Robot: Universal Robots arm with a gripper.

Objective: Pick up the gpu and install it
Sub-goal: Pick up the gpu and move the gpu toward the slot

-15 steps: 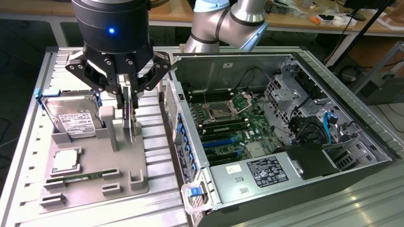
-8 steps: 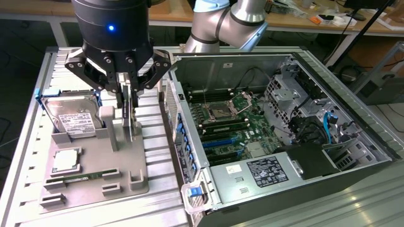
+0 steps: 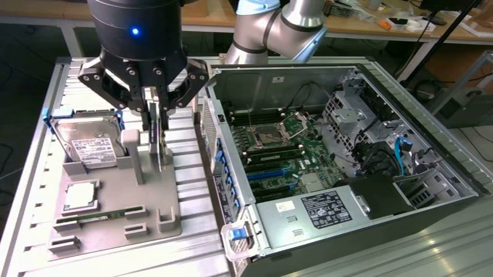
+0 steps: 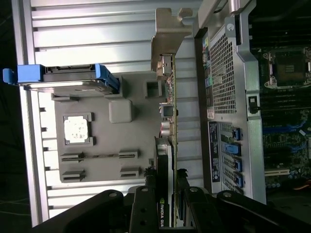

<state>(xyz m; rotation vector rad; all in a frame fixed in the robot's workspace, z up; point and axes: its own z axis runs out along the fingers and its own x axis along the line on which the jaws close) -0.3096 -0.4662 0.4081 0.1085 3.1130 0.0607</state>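
Fingers (image 4: 143, 206) are closing part-way on the gpu (image 4: 167, 111), one finger pressing each flat face and the card clamped between them. The gpu is standing on its thin edge, a dark flat card with small parts along its green board edge, a printed label near the grip and a pale metal bracket at the far end. In the exterior view the gpu (image 3: 160, 147) is hanging upright over the grey holder tray (image 3: 154, 213), just beside the open computer case (image 3: 370, 86); I cannot tell whether it is clear of the tray. The tray is also carrying one hard drive (image 3: 89, 144), one processor chip (image 3: 81, 195) and one memory stick (image 3: 100, 216). All of this is sitting on one ribbed metal surface (image 3: 193, 254). One motherboard (image 3: 285, 150) is showing inside the case.
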